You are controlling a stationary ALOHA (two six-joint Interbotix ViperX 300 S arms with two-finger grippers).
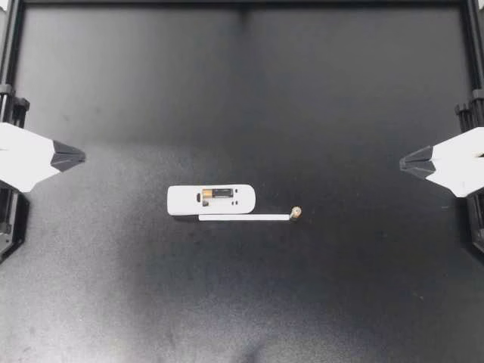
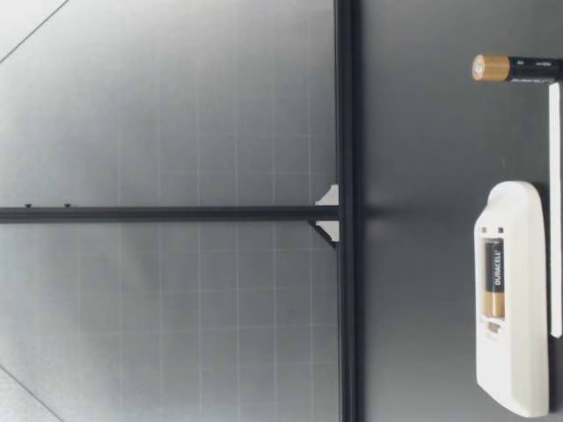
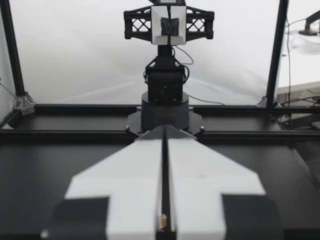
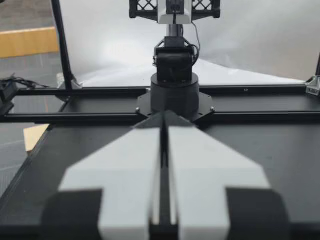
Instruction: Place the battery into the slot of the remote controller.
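Two tools closed tight, empty | left tool (image 1: 76,157) mid-left edge, right tool (image 1: 407,162) mid-right edge | remote (image 1: 181,200) frame centre on surface (image 1: 340,302) | battery (image 1: 296,213) upright, right of remote, just beside strip (image 1: 243,218) end

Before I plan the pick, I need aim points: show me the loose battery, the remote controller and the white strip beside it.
loose battery (image 2: 517,69), low view, mid-body.
remote controller (image 1: 181,200), top view, shell beside the slot.
white strip (image 1: 243,218), top view, mid-length.

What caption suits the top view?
Remote controller with one battery seated, white strip and loose battery beside it; left gripper and right gripper shut.
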